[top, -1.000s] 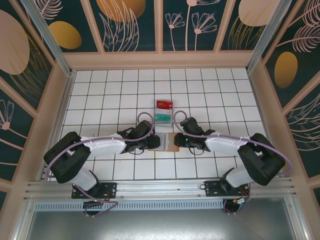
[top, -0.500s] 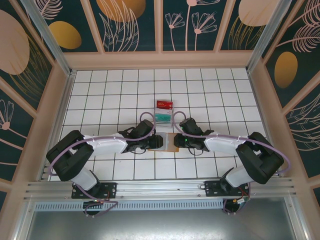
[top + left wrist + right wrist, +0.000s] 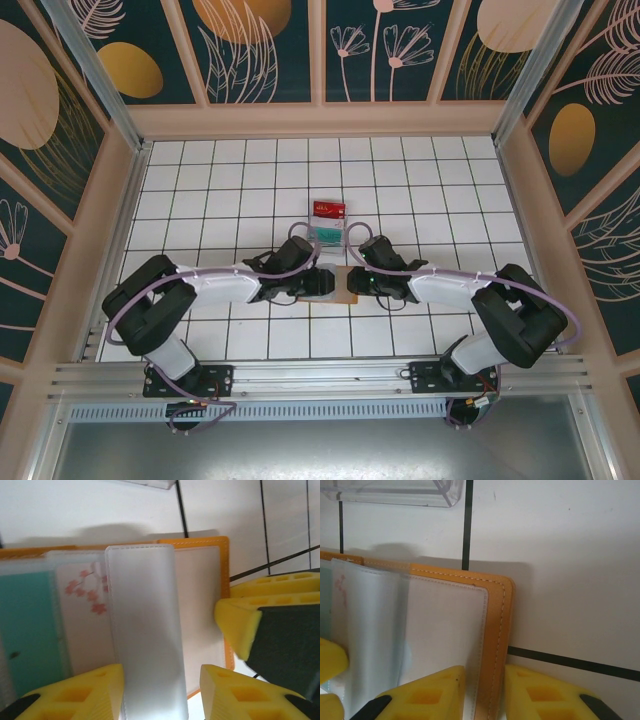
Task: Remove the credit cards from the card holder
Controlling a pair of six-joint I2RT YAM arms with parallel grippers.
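Left hand (image 3: 160,680) has slid right over the orange-tan folding card holder (image 3: 340,283), mid-desk (image 3: 400,190), its fingers now spread astride a frosted plastic sleeve (image 3: 145,630). My right hand (image 3: 485,680) straddles the holder's right edge. A teal card (image 3: 27,630) is still inside, so extraction comes next.

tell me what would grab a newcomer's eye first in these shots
Two arms meet nose to nose at mid-table, the left end effector and right end effector both at a small open orange card holder. Up close, the left one's yellow fingers flank a frosted clear sleeve, with a teal card and a blossom-printed card in pockets beside it. Beyond it in a clear plastic tray lie a red card and a second teal card.
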